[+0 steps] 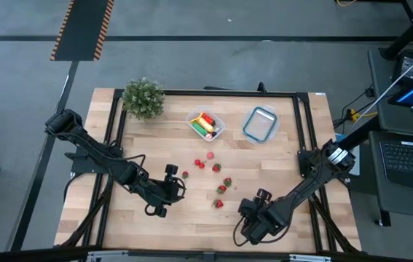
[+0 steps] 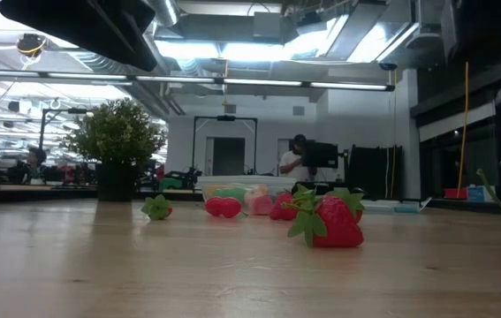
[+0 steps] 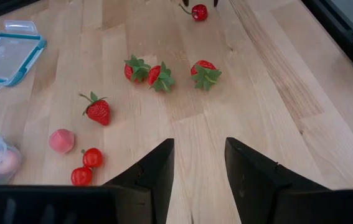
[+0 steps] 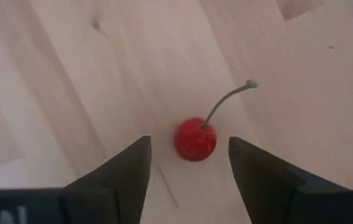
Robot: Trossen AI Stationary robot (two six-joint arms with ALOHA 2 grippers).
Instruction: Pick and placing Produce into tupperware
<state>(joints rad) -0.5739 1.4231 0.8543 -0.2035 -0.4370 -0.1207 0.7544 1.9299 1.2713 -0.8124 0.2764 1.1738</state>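
pale wood table (image 1: pixel 279 156), bright workshop behind

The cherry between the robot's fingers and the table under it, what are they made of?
The cherry looks like smooth, slightly shiny plastic with a thin stiff green stem, probably a toy. The table looks like pale wood: grain lines and plank seams show, finish matte.

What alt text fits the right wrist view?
The right gripper is open, its two dark fingers either side of a small red cherry with a green stem, lying on the pale wooden table.
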